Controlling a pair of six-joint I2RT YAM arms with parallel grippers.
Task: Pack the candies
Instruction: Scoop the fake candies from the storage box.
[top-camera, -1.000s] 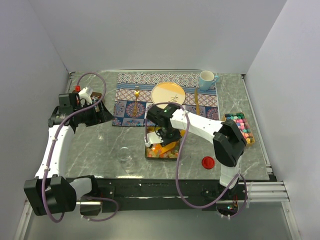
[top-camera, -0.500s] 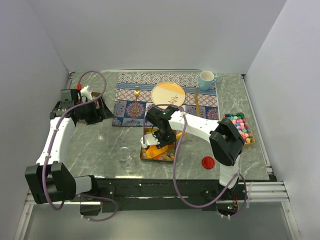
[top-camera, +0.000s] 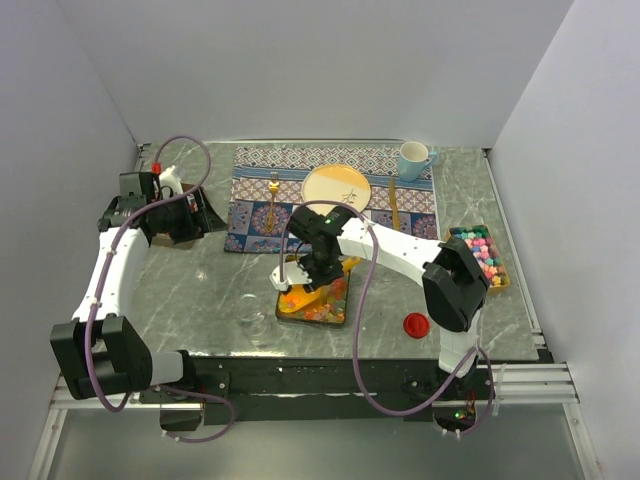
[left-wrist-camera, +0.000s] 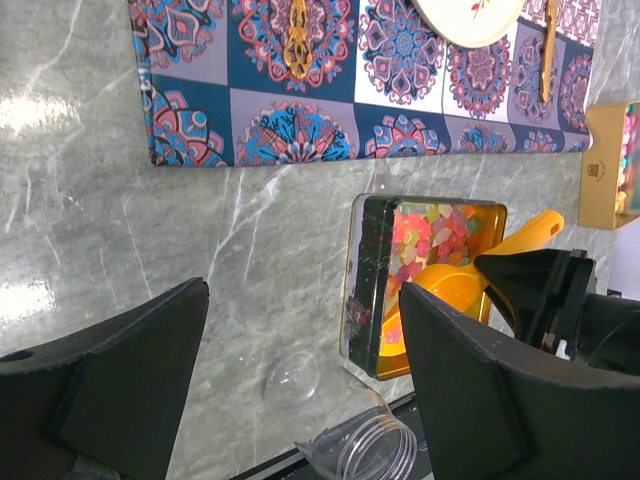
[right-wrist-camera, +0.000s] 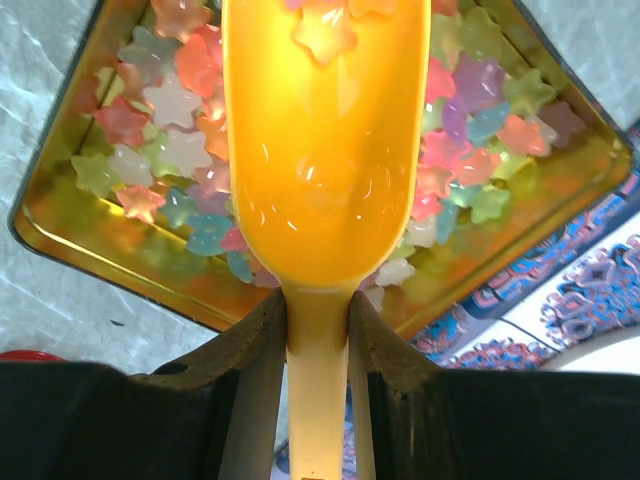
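Observation:
Star-shaped pastel candies (right-wrist-camera: 165, 150) (top-camera: 328, 306) fill a shallow gold tin (right-wrist-camera: 70, 238) (top-camera: 341, 319) near the table's front middle. My right gripper (right-wrist-camera: 318, 330) (top-camera: 316, 272) is shut on the handle of an orange scoop (right-wrist-camera: 320, 170) (top-camera: 299, 296), whose bowl lies over the candies with one or two candies at its tip. A clear jar (left-wrist-camera: 365, 447) (top-camera: 255, 322) stands upright left of the tin. My left gripper (left-wrist-camera: 300, 385) (top-camera: 192, 216) hangs open and empty over the table's left side, far from the tin (left-wrist-camera: 368, 290).
A red lid (top-camera: 415, 323) lies right of the tin. A patterned placemat (top-camera: 250, 225) carries a plate (top-camera: 336, 187), a gold fork (top-camera: 272, 200) and a gold utensil (top-camera: 394, 205); a blue cup (top-camera: 413, 158) stands behind. A box of coloured sweets (top-camera: 480, 255) sits at the right edge.
My right gripper has carried the scoop leftwards, and the tin has slid and turned slightly left with it. My left arm has shifted a little towards the table's back.

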